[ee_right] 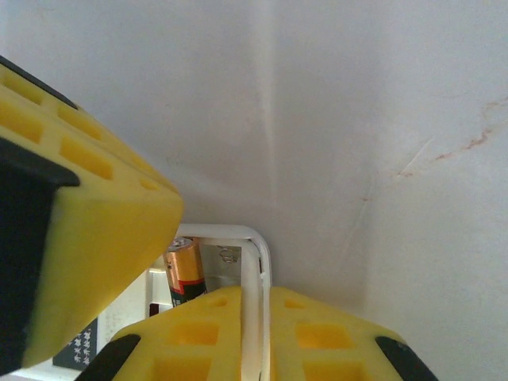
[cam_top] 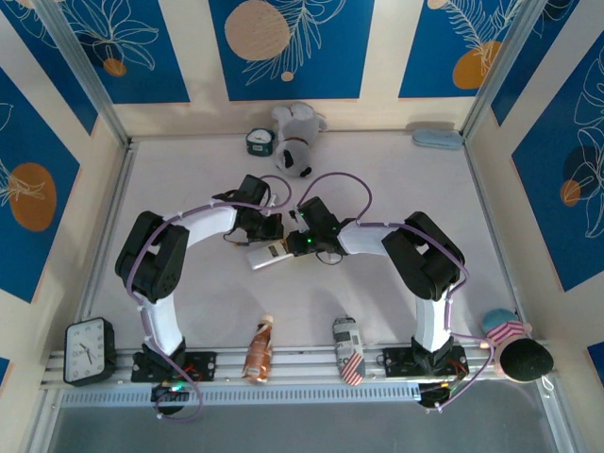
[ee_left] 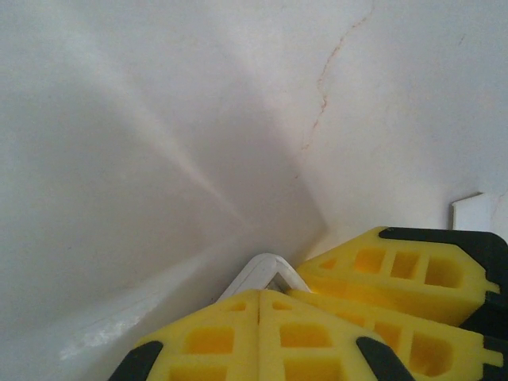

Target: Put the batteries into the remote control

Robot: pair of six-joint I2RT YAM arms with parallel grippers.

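At the surface (cam_top: 396, 179) centre, clear of every edge, right gripper (ee_right: 255, 302) is pinching the remote control (cam_top: 271, 256) rim beside a battery (ee_right: 184, 274); left gripper (ee_left: 260, 298), fingers pressed together, is sitting at its corner.

Overhead cam's bright, even and sharp — wrist cams go soft up close, yellow fingers (ee_left: 206, 345) of the left gripper (ee_left: 260, 300) smeared, with faint shadow bands fanning over the table (ee_left: 159, 119) just ahead of them.

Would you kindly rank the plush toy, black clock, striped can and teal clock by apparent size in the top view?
1. Plush toy and black clock, too alike to rank.
2. Striped can.
3. Teal clock, smallest.
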